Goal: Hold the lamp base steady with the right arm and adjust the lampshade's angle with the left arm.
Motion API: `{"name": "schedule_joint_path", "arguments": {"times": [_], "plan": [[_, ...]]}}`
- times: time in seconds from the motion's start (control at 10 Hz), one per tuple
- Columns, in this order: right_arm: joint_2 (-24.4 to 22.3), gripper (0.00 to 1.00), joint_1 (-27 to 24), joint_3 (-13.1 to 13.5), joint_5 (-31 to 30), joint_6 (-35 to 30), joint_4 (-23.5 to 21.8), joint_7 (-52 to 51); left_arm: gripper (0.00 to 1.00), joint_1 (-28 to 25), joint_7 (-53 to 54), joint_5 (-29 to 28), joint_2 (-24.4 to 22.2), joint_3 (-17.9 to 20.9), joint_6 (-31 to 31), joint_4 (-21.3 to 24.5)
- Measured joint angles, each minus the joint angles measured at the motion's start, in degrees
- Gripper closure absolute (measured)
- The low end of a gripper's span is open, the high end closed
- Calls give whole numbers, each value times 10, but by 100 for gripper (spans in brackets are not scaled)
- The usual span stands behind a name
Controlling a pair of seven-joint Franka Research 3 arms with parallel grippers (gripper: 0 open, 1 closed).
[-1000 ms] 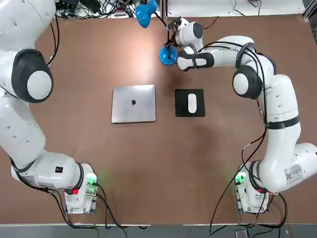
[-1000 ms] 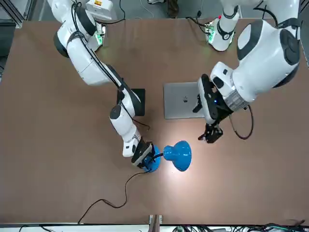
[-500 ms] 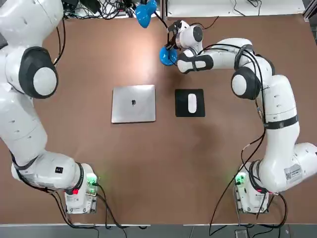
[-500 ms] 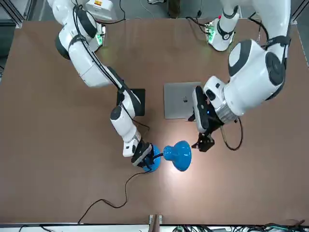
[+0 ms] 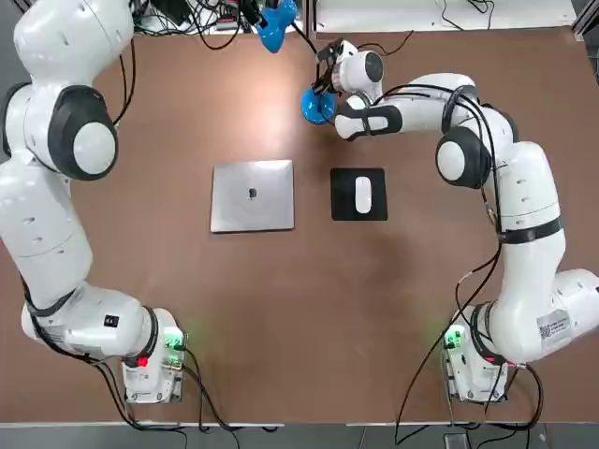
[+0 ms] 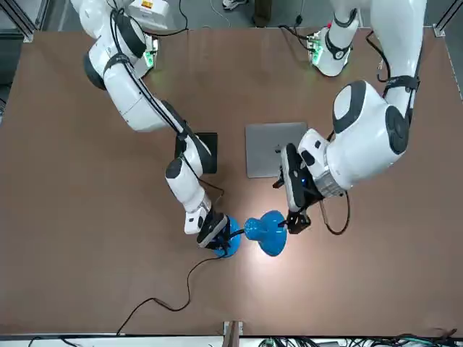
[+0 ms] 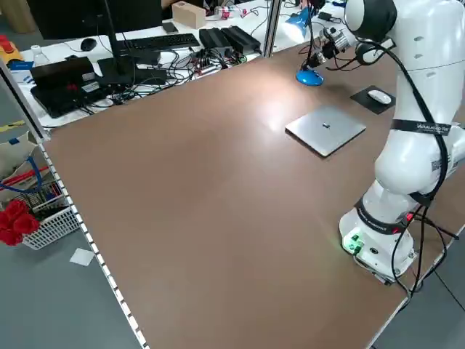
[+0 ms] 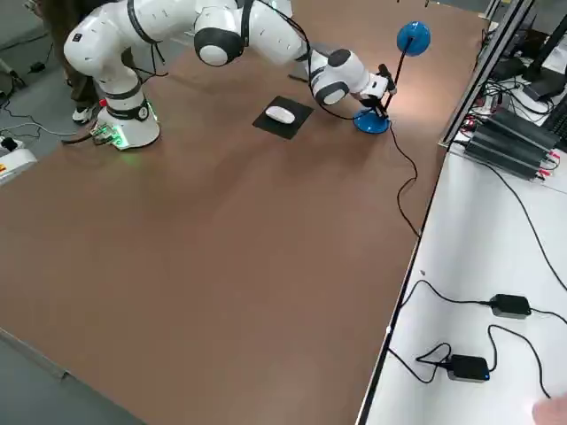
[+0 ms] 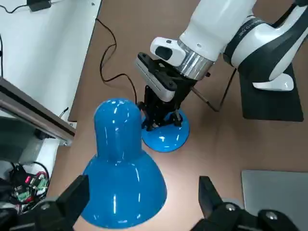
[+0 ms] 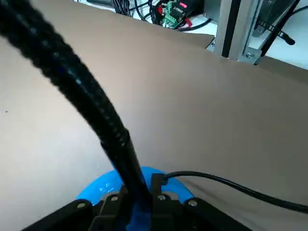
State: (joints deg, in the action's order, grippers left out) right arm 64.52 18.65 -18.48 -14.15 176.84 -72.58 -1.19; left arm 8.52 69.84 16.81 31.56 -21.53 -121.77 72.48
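The lamp base (image 5: 316,106) (image 6: 226,246) is a glossy blue disc at the table's far edge, with a thin black gooseneck. My right gripper (image 6: 215,235) (image 9: 156,118) (image 10: 134,202) is shut on the foot of that gooseneck, right above the disc (image 10: 101,190). The blue cone lampshade (image 6: 268,231) (image 9: 122,178) (image 8: 413,37) hangs above the table beside the base. My left gripper (image 6: 295,220) (image 9: 142,183) is open, one finger on each side of the shade's wide end; I cannot tell whether they touch it.
A closed silver laptop (image 5: 253,195) lies mid-table, and a white mouse (image 5: 363,194) sits on a black mousepad (image 5: 342,210) beside it. The lamp's cord (image 6: 166,300) trails to the far edge. Beyond that edge is a white bench (image 8: 496,266) with cables.
The left gripper has swung in toward the lamp and now straddles the lampshade. The right gripper's fingers are still closed at the lamp base.
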Motion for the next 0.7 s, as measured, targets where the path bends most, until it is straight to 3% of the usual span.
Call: {"name": "schedule_joint_path", "arguments": {"times": [0.4, 0.7], "plan": [[1, 85, 2, 4, -1, 3, 1, 0, 0, 20, 59, 0, 30, 0, -29, -9], [1, 85, 4, 7, -2, 4, 1, 0, 1, 22, 68, 0, 69, -1, -21, -57]]}}
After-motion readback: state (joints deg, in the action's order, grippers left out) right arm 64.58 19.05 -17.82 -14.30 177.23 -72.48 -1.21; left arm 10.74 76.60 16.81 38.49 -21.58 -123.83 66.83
